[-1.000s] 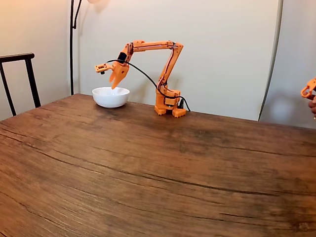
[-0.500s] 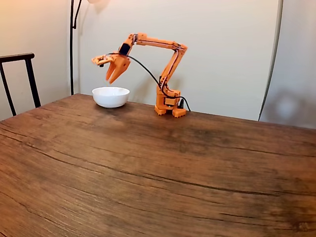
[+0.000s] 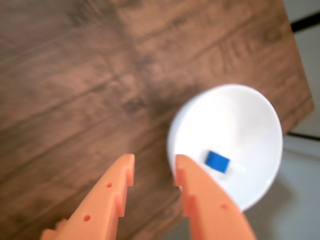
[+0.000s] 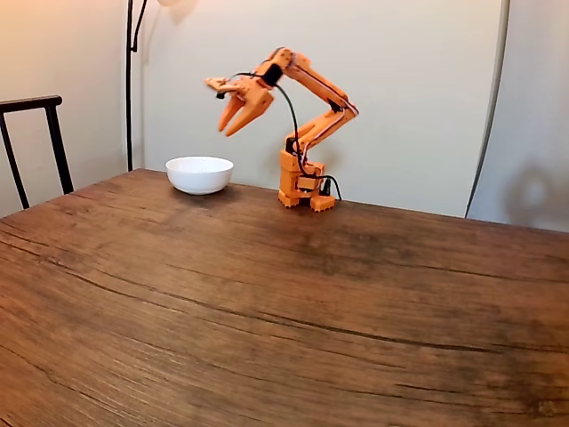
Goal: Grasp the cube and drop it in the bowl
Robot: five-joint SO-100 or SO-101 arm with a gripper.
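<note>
Looking down past my gripper (image 3: 154, 171), I see its two orange fingers parted with nothing between them. In the fixed view the gripper (image 4: 233, 123) hangs high in the air, above and to the right of the bowl (image 4: 199, 174). The cube (image 3: 217, 161) lies inside the bowl (image 3: 250, 115), on its white floor near the side closest to the fingers. I judge the drop done; what is left is bringing the arm clear above the counter (image 4: 267, 302).

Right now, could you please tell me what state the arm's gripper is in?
Orange two-finger gripper: jaws open, holding nothing; the tiny bright-blue cube lies in the round white glossy bowl.
</note>
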